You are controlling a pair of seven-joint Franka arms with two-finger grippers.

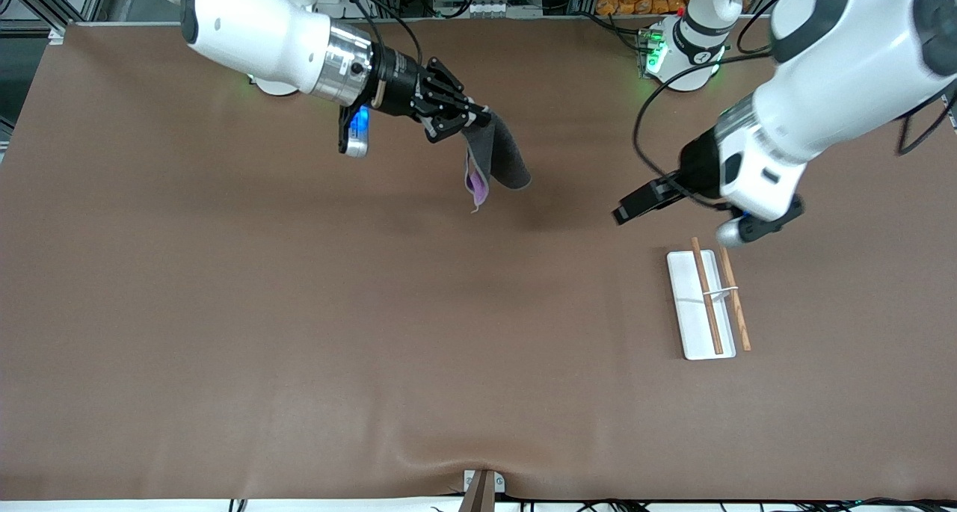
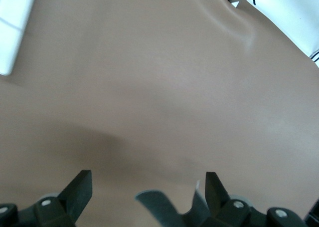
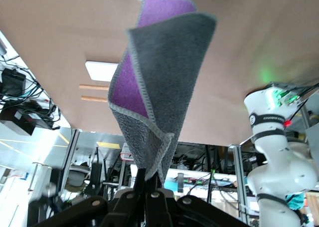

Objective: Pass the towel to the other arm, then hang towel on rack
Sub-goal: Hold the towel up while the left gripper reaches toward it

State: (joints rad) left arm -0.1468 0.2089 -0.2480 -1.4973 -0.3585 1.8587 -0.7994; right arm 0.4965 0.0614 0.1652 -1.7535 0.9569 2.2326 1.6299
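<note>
While the right gripper (image 1: 457,117) pinches one corner of the towel (image 1: 497,159) in tightly closed jaws, the cloth hangs straight down over the bare middle of the desk (image 1: 299,332) — long axis vertical, grey face out, purple showing inside the fold. The left gripper (image 1: 635,202) hovers just beside the rack (image 1: 701,303), jaws spread wide and empty, pointed toward the towel with open air between them. Nothing blocks the handover; the rack sits at the left arm's end — its rods run lengthwise above the tray.

High front camera overlooks the table (image 1: 299,310); wrist cameras share its surface.
</note>
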